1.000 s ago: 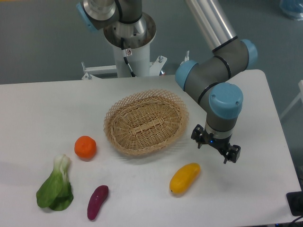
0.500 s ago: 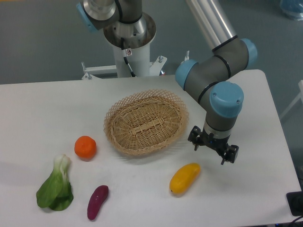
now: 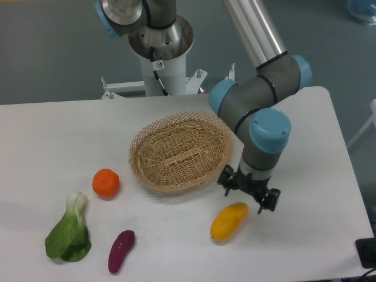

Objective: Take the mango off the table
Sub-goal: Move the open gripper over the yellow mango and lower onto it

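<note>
The mango lies on the table in the lower middle of the frame, just right of centre, below the basket's lower right edge. Its long axis runs diagonally, from a lower-left end up to an upper-right end. The gripper hangs just above and slightly right of that upper-right end, near it but apart from it, with nothing between the fingers. The two fingers stand spread, one toward the basket and one toward the right, and the line between them slants down to the right, so it seems to cross the fruit's long axis rather than run along it. That would suit a grasp across the narrow width, though the exact angle is hard to judge from this one view. To centre on the fruit, the gripper probably needs to shift toward the lower left and then descend. The basket rim sits close to the left finger, so little room is spare on that side. The orange, the greens and the purple vegetable lie well apart at lower left.
</note>
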Controlling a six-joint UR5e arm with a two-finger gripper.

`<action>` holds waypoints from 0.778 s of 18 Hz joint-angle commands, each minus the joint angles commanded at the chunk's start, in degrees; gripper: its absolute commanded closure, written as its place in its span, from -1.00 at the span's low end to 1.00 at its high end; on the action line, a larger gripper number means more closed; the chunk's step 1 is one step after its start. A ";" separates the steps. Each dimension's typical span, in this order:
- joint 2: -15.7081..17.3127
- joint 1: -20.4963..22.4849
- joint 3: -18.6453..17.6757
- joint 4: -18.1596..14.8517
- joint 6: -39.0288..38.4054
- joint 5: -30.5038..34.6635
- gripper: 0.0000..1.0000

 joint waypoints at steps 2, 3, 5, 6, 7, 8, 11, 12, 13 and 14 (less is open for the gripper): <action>-0.88 -0.70 0.53 0.44 0.25 0.17 -1.00; -1.32 -0.88 0.79 0.79 0.17 0.26 -1.00; -1.93 -1.23 0.88 2.28 0.17 0.35 -1.00; -2.20 -1.23 0.80 2.98 0.26 0.44 -1.00; -2.29 -1.23 0.79 3.51 0.34 0.53 -1.00; -2.55 -1.32 0.79 4.30 0.52 1.05 -1.00; -3.60 -2.28 1.32 4.75 0.70 4.30 -1.00; -4.13 -2.46 1.50 4.75 0.52 4.48 -1.00; -4.48 -2.55 1.50 4.92 0.43 4.74 -1.00; -4.75 -2.55 1.67 4.92 0.43 5.44 -1.00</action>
